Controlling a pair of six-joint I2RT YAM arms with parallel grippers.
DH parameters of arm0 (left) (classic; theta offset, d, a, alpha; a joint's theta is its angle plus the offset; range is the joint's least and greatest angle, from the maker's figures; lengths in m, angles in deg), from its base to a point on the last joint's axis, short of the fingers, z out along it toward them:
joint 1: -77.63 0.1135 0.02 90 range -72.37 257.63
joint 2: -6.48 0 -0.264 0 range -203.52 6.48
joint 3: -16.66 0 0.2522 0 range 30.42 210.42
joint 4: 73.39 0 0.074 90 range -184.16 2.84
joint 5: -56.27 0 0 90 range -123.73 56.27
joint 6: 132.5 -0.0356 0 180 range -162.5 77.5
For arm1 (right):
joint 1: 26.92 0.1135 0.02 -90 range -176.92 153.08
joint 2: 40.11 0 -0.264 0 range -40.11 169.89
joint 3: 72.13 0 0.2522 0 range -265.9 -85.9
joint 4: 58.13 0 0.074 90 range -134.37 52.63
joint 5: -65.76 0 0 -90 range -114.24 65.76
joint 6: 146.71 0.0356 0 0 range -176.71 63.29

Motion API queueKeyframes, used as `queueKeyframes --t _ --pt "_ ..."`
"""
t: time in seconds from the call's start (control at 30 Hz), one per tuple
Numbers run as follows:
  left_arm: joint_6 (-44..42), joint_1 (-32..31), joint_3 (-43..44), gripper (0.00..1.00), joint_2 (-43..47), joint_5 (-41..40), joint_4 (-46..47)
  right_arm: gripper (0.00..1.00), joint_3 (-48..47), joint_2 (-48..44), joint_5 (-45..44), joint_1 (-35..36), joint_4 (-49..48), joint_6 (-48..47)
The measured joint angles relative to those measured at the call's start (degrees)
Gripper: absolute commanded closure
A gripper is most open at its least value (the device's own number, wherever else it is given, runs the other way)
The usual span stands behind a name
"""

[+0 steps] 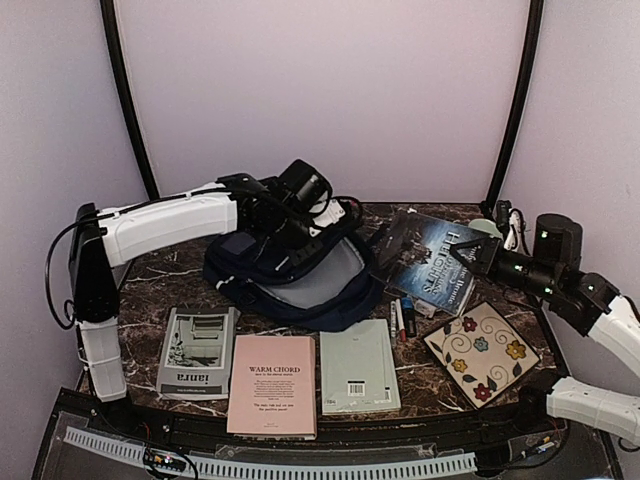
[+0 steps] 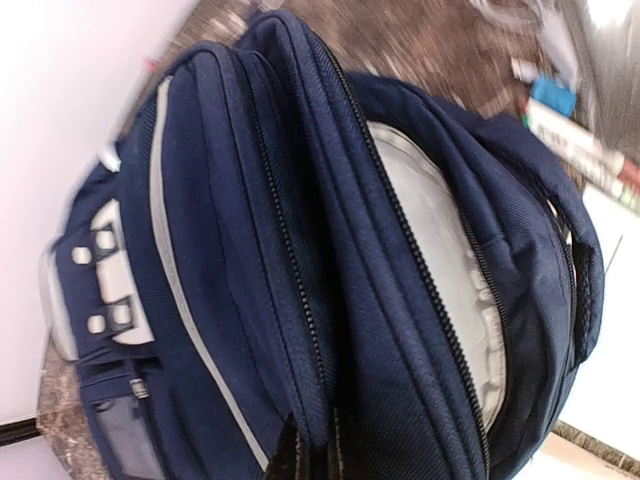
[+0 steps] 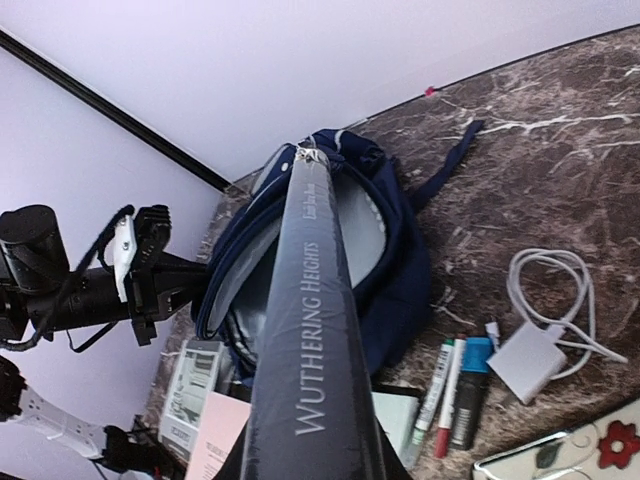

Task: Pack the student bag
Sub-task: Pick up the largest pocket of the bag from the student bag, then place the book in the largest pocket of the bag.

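Fabric of the student bag (image 2: pixel 300 250) is judged limp and light; its zip rim is pinched by the left fingers (image 2: pixel 288 460), while a stiff book (image 3: pixel 310 330) is clamped by the right fingers (image 1: pixel 474 257).

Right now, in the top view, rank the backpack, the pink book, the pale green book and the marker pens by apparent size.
1. student bag, clearly largest.
2. pink book.
3. pale green book, only slightly smaller than the pink one; they are nearly alike.
4. marker pens, smallest by far.
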Motion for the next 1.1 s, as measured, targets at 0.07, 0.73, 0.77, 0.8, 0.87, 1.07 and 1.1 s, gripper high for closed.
queueKeyframes --t 0.07,0.73,0.77,0.8,0.87,1.07,1.1 --pt "0.22 0.28 -0.13 1.00 3.54 -0.81 1.97 1.00 1.62 1.07 2.47 0.00 -5.18 3.50" --pt "9.77 0.83 -4.98 1.00 9.73 6.73 14.40 1.00 -4.04 48.24 -18.16 14.49 -42.25 26.14" --pt "10.36 0.85 -5.07 1.00 9.92 7.04 14.58 1.00 -6.05 51.12 -20.55 15.39 -43.52 27.21" --pt "10.80 0.85 -5.18 1.00 10.14 7.41 14.84 0.97 -8.37 53.96 -22.80 16.28 -44.85 28.15" --pt "11.34 0.90 -5.90 1.00 10.84 8.17 15.87 0.73 -13.46 59.23 -26.67 17.55 -46.31 29.33" --pt "11.85 0.94 -7.26 1.00 13.57 9.01 17.16 0.12 -30.21 72.39 -30.91 18.86 -46.84 32.44" --pt "11.80 0.94 -7.28 1.00 13.77 8.81 17.27 0.08 -30.97 72.57 -30.91 18.88 -46.29 32.28"
